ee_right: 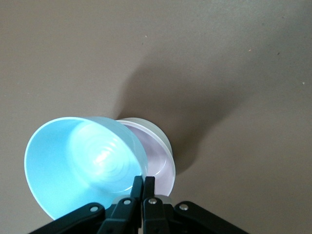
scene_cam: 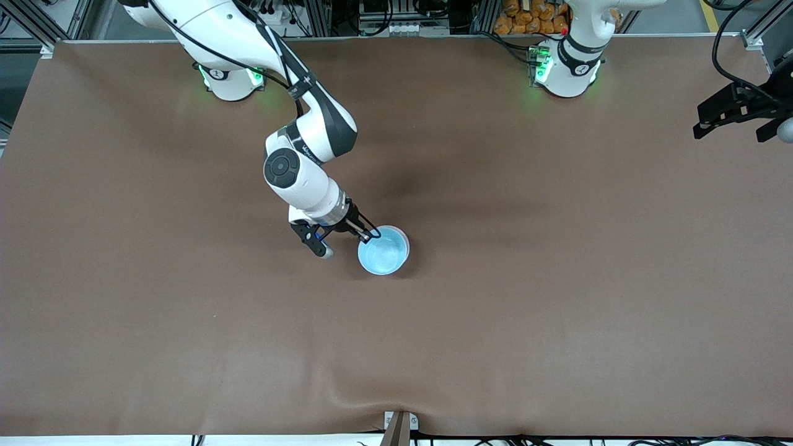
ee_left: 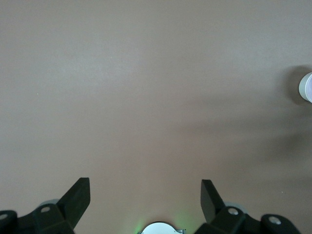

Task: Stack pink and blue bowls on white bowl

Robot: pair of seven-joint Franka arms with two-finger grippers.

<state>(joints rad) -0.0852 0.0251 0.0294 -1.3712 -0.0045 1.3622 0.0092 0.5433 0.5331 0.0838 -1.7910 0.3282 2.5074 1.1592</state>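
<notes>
My right gripper (scene_cam: 370,235) is shut on the rim of the light blue bowl (scene_cam: 383,250) and holds it tilted just over the pink bowl (scene_cam: 404,235). In the right wrist view the fingertips (ee_right: 144,183) pinch the blue bowl's (ee_right: 80,165) rim. The pink bowl (ee_right: 161,163) sits nested in the white bowl (ee_right: 158,130), of which only the outer wall shows. My left gripper (scene_cam: 706,121) waits open and empty, high over the left arm's end of the table; its fingers (ee_left: 78,197) stand wide apart.
The brown table mat (scene_cam: 557,279) is bare around the stack. A pale round thing (ee_left: 306,87) shows at the edge of the left wrist view; I cannot tell what it is. The left arm's base (ee_left: 160,228) shows there too.
</notes>
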